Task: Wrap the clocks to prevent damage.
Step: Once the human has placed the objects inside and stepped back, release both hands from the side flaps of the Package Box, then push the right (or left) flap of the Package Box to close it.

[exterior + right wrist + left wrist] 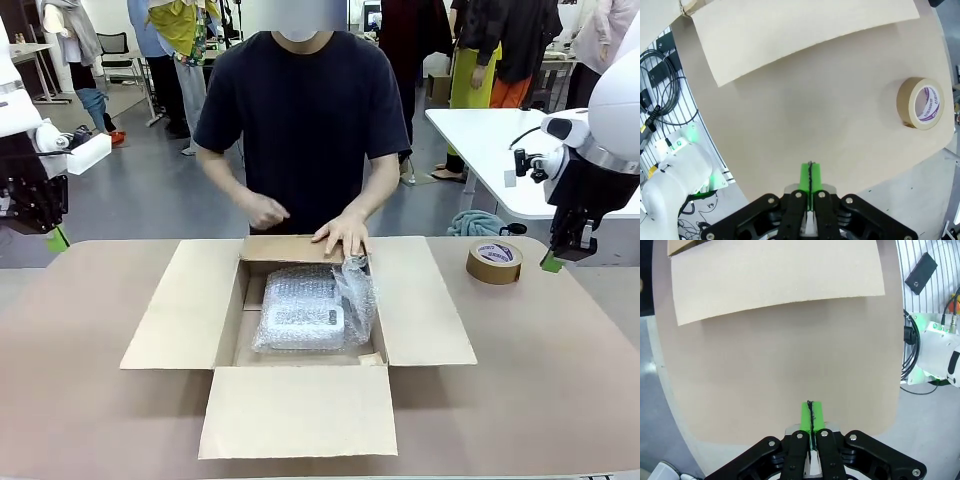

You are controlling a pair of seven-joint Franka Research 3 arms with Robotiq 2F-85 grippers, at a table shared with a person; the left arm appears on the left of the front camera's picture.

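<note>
We see the bubble-wrapped bundle (300, 312), which we take to be a clock, lying inside the open cardboard box (185, 305) at mid-table, with the person's hand (343, 236) resting on the far flap. Wrapping appears done for this item, and packing is the step in hand. Our left gripper (811, 415) and right gripper (810, 176) hang closed and empty over the table's (80, 400) two ends, well apart from the box. The next move, we judge, calls for folding the flaps and fetching the tape roll (495, 262) near the right gripper, whose jaws must part first.
</note>
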